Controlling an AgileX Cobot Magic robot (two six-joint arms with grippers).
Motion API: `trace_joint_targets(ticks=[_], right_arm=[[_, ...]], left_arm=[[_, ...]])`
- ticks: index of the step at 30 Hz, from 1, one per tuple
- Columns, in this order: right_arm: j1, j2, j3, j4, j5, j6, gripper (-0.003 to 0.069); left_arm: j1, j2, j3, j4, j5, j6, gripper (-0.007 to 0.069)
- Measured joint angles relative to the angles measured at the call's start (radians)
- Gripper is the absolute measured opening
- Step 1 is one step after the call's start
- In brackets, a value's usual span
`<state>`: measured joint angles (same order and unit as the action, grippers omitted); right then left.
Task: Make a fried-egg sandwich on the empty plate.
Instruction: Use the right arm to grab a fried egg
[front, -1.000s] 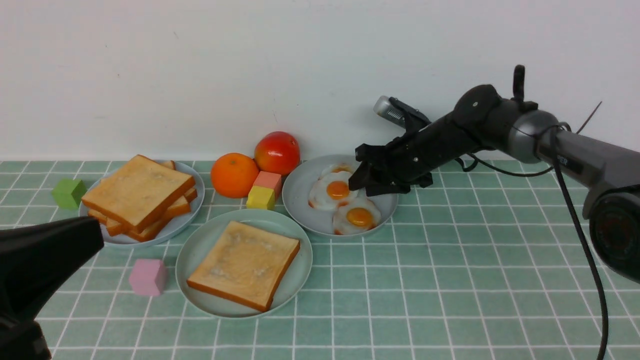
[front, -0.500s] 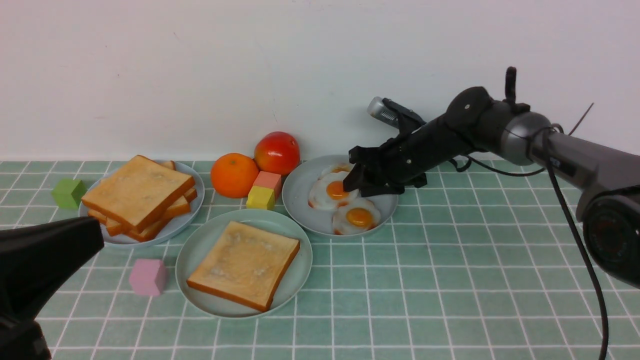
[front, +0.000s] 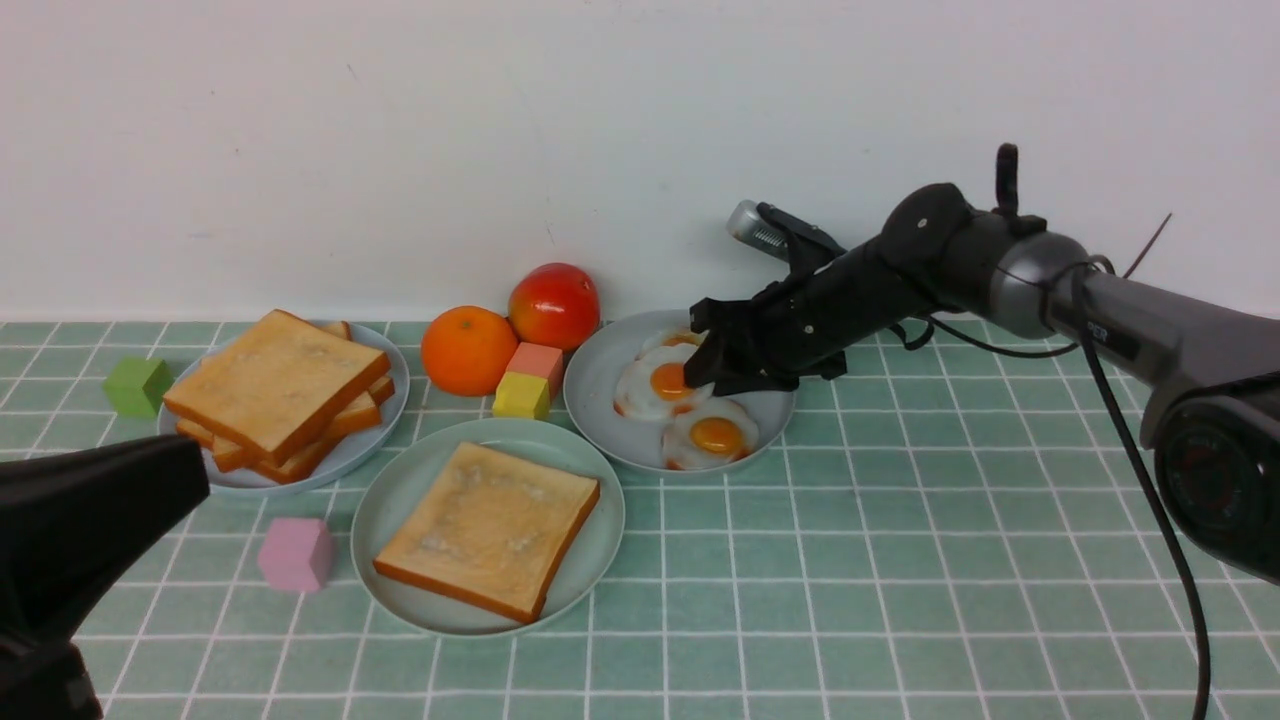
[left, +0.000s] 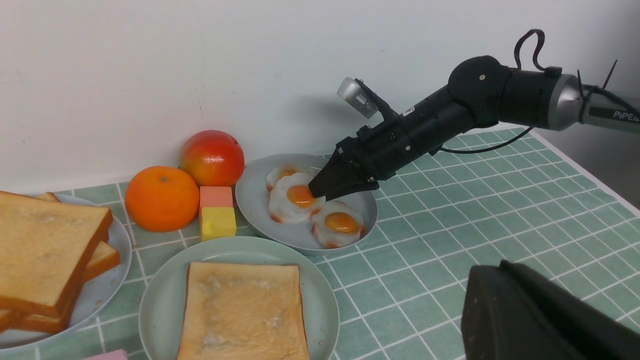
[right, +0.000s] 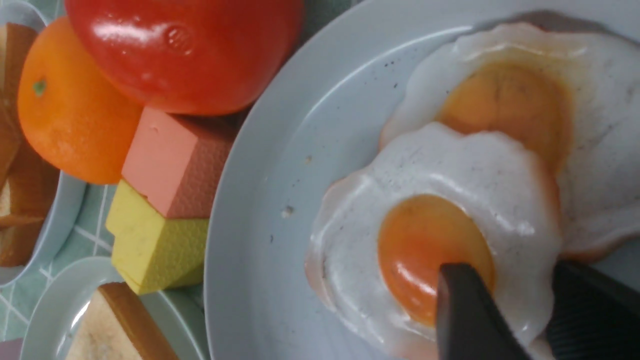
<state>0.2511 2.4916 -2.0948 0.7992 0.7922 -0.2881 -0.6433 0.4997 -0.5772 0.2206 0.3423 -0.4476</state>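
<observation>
Right end effector (right: 517, 300)'s partly open astride the egg (right: 350, 240), no clear grip; I'd pinch gently, lift off the plate's rim (right: 240, 150) side slowly.

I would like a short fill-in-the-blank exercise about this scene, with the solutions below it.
1. On the pale green plate lies one slice of ____.
2. The red tomato sits beside a round ____ fruit.
3. The grey plate holds fried ____.
4. The cube nearest the robot is ____.

Missing words: toast; orange; eggs; pink

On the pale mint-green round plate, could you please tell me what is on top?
One square toast slice with an orange-brown crust lies on the pale mint-green round plate; whatever is under it is hidden.
</observation>
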Motion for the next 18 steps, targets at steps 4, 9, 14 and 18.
trace_joint_targets(ticks=[4,9,14,18], right_arm=[[0.0,0.007,0.0,0.0,-0.019,0.0,0.0151],[0.0,0.012,0.0,0.008,-0.028,0.006,0.008],[0.0,0.001,-0.002,0.019,-0.028,0.01,0.007],[0.0,-0.081,0.0,0.02,0.028,-0.049,0.0068]], left_arm=[[0.0,0.0,0.0,-0.001,0.0,0.0,-0.0013],[0.0,0.0,0.0,-0.001,0.0,0.0,-0.0013],[0.0,0.0,0.0,0.006,0.016,0.0,-0.0013],[0.0,0.0,0.0,0.007,0.089,0.0,-0.0013]])
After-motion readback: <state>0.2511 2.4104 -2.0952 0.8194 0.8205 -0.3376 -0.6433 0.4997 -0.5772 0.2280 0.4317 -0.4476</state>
